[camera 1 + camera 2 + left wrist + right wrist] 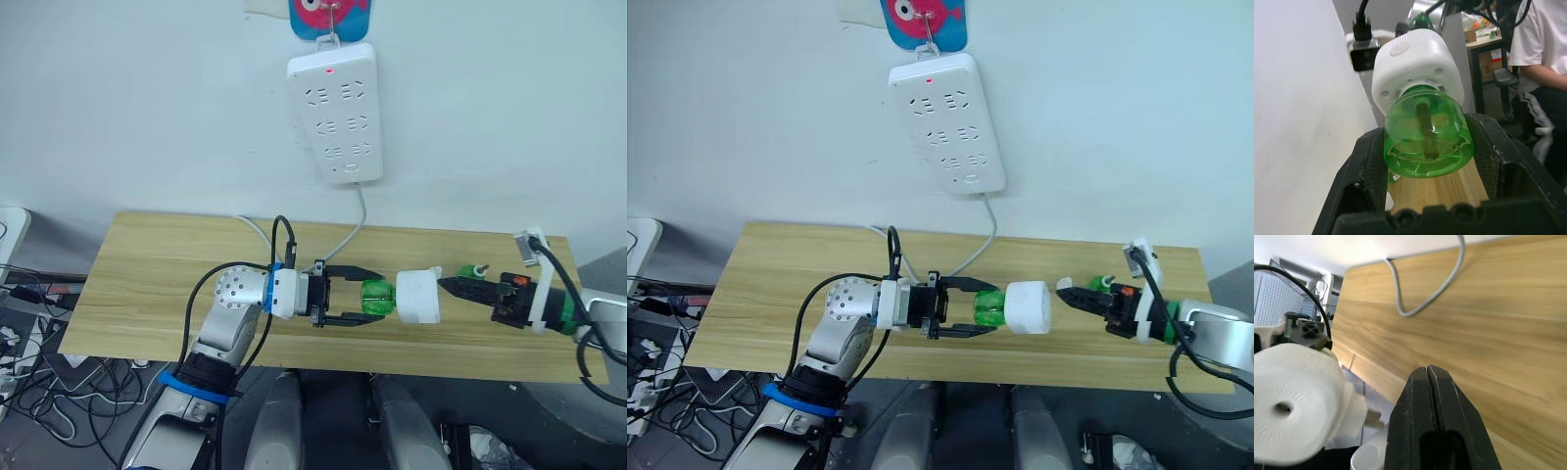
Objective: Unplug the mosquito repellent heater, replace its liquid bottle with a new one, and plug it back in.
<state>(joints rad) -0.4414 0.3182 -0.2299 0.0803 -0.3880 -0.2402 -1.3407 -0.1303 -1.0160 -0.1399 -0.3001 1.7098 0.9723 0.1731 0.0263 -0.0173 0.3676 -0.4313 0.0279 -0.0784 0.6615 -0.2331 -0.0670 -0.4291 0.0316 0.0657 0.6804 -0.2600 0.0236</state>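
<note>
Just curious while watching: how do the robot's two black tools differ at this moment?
The left tool has its fingers spread around the green liquid bottle, gripping it; the right tool is pinched shut and holds nothing. The left touches the bottle screwed into the white heater; the right sits just clear of it. Both point at the heater.

We see bare table (147, 284) toward its left edge; the heater (419, 296) and uncapped bottle (470, 271) crowd its right end.
</note>
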